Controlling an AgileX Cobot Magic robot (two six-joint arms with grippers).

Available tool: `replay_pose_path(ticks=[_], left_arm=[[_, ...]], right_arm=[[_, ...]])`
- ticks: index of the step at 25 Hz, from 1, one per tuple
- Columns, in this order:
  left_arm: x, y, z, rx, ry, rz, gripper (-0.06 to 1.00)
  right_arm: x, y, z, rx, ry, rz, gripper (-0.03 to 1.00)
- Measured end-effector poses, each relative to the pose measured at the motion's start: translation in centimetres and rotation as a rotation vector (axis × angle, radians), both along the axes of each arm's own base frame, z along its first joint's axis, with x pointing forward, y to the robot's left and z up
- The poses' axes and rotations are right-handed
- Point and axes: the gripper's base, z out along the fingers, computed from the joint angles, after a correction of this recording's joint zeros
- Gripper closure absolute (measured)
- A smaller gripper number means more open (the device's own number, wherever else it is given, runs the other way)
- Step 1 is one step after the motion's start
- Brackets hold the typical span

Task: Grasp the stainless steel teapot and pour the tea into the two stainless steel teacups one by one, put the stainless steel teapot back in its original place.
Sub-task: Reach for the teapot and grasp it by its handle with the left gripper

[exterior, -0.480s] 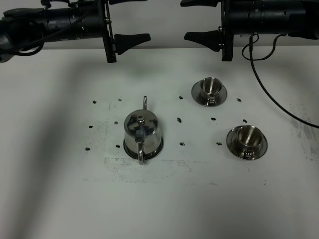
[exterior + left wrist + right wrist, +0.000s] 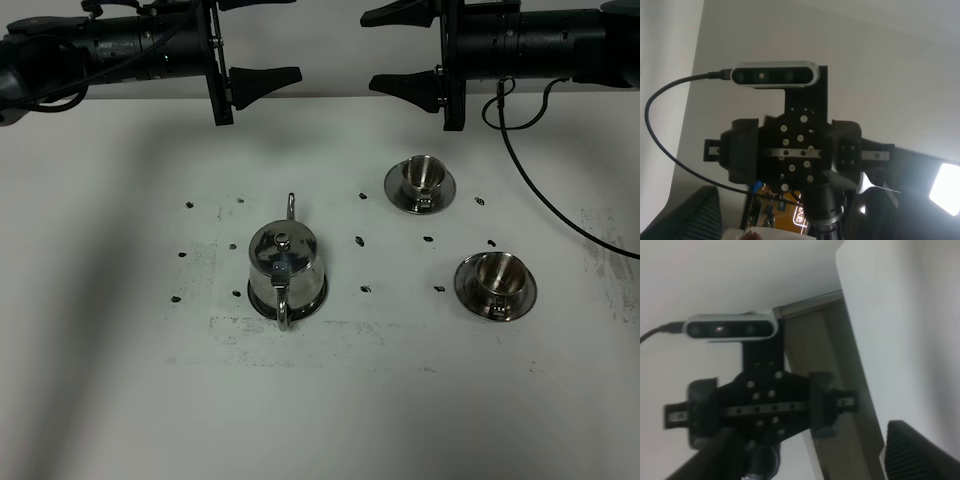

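The stainless steel teapot stands upright on its round steel coaster left of the table's middle, with its handle toward the front and its spout toward the back. Two stainless steel teacups on saucers stand to its right, one at the back and one nearer the front. No tea shows. My left gripper and right gripper hang high at the back, both open and empty, facing each other. The right wrist view shows part of the table. Each shows the other arm's gripper mount, in the left wrist view and in the right wrist view.
Small black marks dot the white table around the teapot and cups. A black cable runs from the right arm across the table's right side, behind the front cup.
The right arm has shifted slightly, its fingers a little lower in the exterior view. The teapot, the cups and the left arm have not moved.
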Motion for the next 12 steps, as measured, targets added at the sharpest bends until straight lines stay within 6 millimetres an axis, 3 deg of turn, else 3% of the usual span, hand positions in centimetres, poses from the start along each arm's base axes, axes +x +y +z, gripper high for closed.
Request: replay_pose_path(ticks=[7,12], left_arm=[[0.19,0.08,-0.78,0.008,-0.018,0.001,0.26],[-0.09,0.71,-0.13,0.072,-0.091,-0.014,0.26]], right_arm=[[0.00,0.00,0.02,-0.008,-0.040,0.009,0.38],[-0.35,0.11,0.13,-0.029,-0.185,0.079,0.38]])
